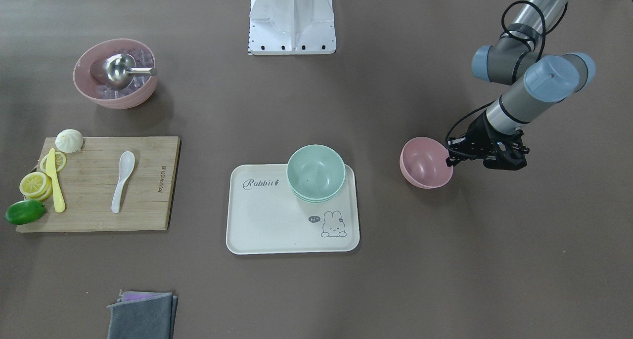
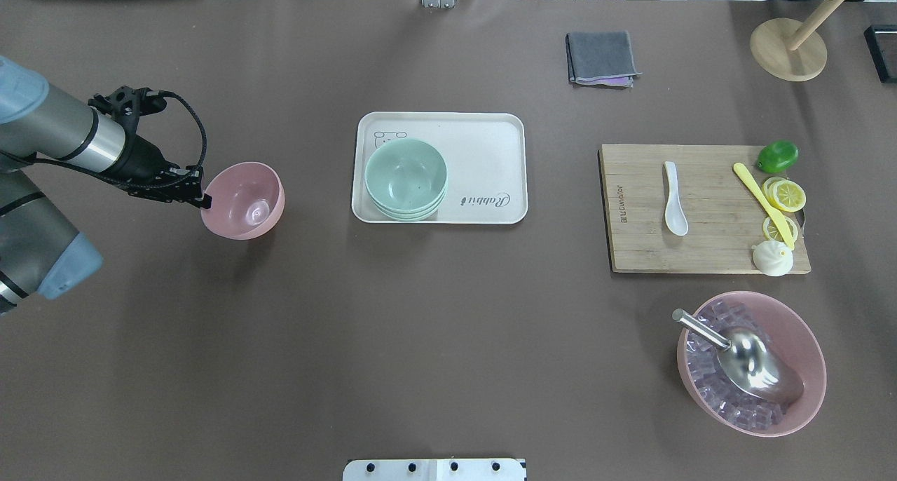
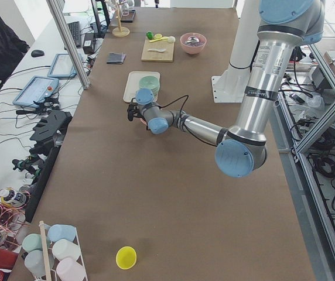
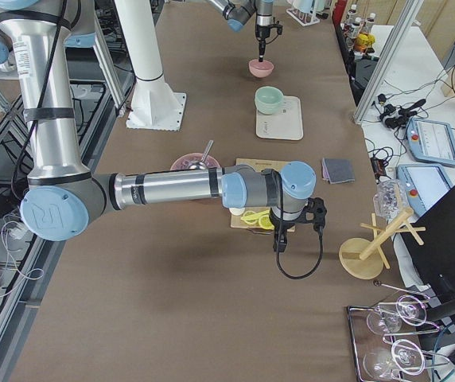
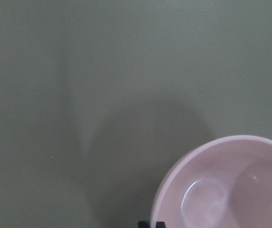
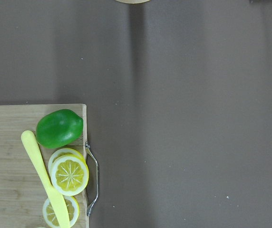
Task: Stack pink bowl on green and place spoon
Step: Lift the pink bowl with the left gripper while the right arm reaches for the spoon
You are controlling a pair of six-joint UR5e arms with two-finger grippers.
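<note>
While most of the clutter is parked on the robot's right, it all sits well apart from the two small bowls. Over there a wooden cutting board (image 2: pixel 708 253) carries a yellow plastic knife (image 2: pixel 762 202), some lemon slices (image 2: pixel 786 195), a lime (image 2: pixel 777 156) and a white bun (image 2: pixel 772 258). Just nearer the robot than the board is a larger pink bowl (image 2: pixel 809 348) full of clear cubes, with a metal scoop (image 2: pixel 755 367) lying in it. A folded grey cloth (image 2: pixel 603 57) lies at the far edge.

Mid-table there's a cream tray (image 2: pixel 483 144) with a rabbit print. The green bowl (image 2: pixel 406 176) sits on its left end, open side up, topping a little stack of same-coloured bowls.

The pink bowl (image 2: pixel 245 200) is well off to the left of the tray, with plain brown tabletop (image 2: pixel 315 313) between them. It's matte and plain, with a faint sheen in the bottom. The left jaws, on the left arm (image 2: pixel 70 141), are nipped together on its rim, on the side away from the tray. Can't tell if its base is on the tabletop.

The spoon (image 2: pixel 675 200) is glossy white. It lies on the board near the knife but not touching it, head toward the robot.

The right arm (image 4: pixel 172 187) hangs over the table beyond the lime end of the board. Can't tell whether the right jaws are open or closed.
</note>
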